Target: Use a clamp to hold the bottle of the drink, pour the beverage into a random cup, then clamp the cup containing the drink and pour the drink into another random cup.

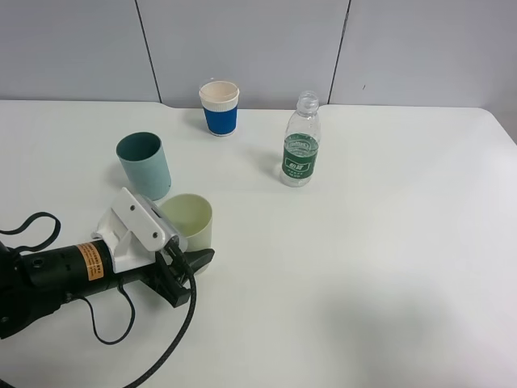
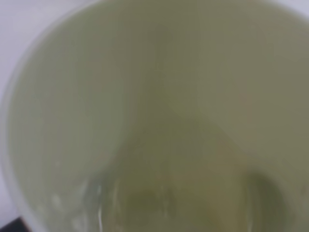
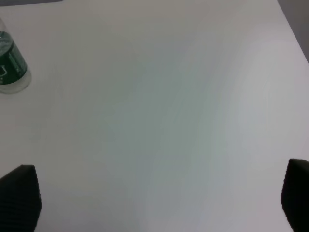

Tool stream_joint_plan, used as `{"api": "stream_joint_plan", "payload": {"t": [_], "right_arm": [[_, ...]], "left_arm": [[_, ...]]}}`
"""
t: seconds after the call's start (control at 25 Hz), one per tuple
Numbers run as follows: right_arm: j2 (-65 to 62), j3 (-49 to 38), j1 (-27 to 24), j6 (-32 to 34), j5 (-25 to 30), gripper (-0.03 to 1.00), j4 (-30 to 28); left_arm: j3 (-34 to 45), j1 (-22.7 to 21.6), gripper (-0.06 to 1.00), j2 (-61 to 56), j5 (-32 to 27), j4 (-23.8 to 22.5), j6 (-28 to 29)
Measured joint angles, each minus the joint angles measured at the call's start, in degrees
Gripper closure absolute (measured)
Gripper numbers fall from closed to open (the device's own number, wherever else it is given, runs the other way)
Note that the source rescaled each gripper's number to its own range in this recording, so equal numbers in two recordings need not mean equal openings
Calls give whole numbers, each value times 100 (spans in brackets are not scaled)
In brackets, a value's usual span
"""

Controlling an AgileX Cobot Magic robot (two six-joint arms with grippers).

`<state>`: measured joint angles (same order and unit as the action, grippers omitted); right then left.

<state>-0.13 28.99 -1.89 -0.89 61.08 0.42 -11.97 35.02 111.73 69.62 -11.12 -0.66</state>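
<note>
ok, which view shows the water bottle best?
Exterior high: the water bottle stands upright and is seen whole. Right wrist catches only its labelled lower part, cut off at the frame edge. Left wrist shows none of it.

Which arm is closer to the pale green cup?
Left. Its jaws are right at the pale green cup; the right arm's jaws hang open over the table, away from the bottle.

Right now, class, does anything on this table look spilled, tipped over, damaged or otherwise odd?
Nothing stands out. The bottle stands upright with its cap on, the blue cup, teal cup and pale green cup are upright, and the table shows no spill.
</note>
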Motion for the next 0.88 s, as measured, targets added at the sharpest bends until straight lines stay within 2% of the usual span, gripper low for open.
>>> {"api": "stream_joint_plan", "payload": {"t": [0.4,0.6,0.72,0.88], "right_arm": [[0,0,0,0,0,-3,0],[0,0,0,0,0,-3,0],[0,0,0,0,0,-3,0],[0,0,0,0,0,-3,0]], "left_arm": [[0,0,89,-23,-21,14,-26],[0,0,89,-241,-106,254,130],[29,0,89,-501,-106,563,365],[161,0,89,-833,-100,1506,591]]}}
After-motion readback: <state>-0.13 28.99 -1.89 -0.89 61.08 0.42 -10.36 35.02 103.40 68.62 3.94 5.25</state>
